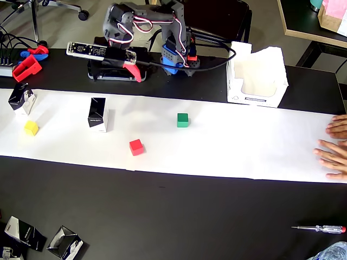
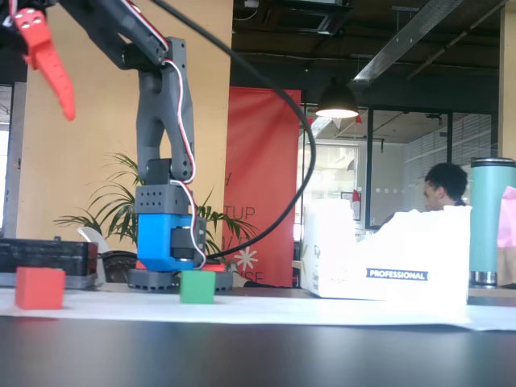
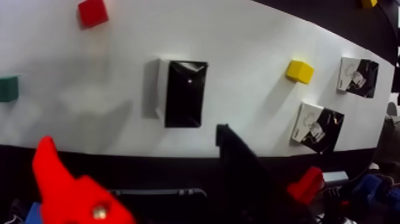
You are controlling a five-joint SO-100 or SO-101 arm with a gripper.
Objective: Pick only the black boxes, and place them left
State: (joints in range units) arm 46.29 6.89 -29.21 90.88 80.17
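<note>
Overhead view looks straight down, fixed view sits low at table level, wrist view shares the white paper strip (image 1: 227, 141).

green cube (image 3: 8, 88) cut by wrist view's left edge, black boxes' (image 1: 98, 114) print too small to read

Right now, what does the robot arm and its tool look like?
The arm has dark grey printed links on a blue base block, with red-and-white wires looped along it and a thick black cable. The tool has one bright red finger and one black finger.
</note>
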